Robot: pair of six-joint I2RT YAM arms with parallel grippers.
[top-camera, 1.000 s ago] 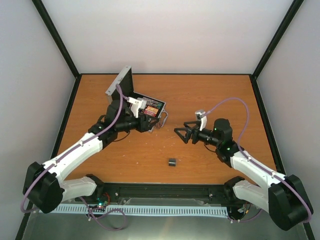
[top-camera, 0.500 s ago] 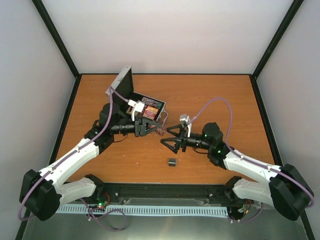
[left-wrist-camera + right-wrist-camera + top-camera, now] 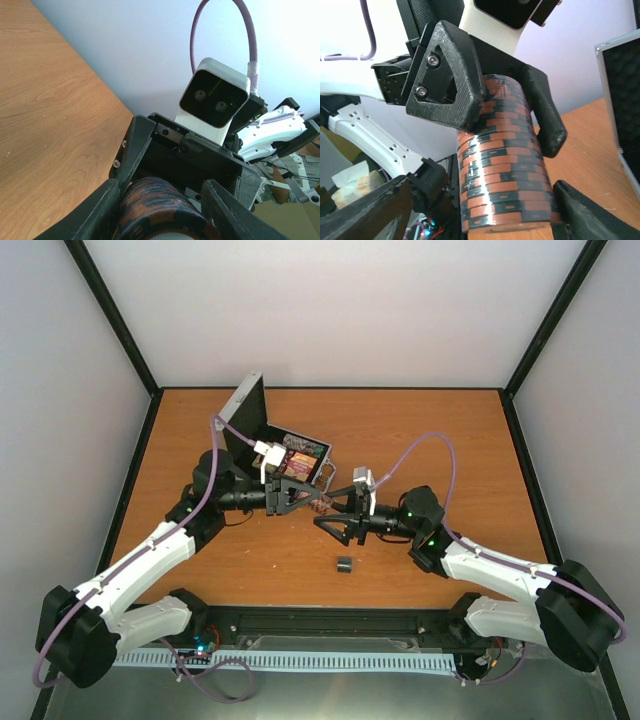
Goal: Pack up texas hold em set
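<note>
The right wrist view shows the left gripper (image 3: 509, 129) pinching a stack of orange-and-black striped chips (image 3: 506, 167). The right gripper (image 3: 482, 192) stands spread around it, seemingly not touching. Overhead, the stack barely shows.

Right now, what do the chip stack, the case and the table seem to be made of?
Chip stack: likely moulded plastic or clay composite, orange with black edge stripes; a clear glossy wrap seems to cover it.
Case: silver metal rim, probably aluminium, with black dimpled foam lining.
Table: wood-grain top, smooth; veneer or laminate, cannot tell.
</note>
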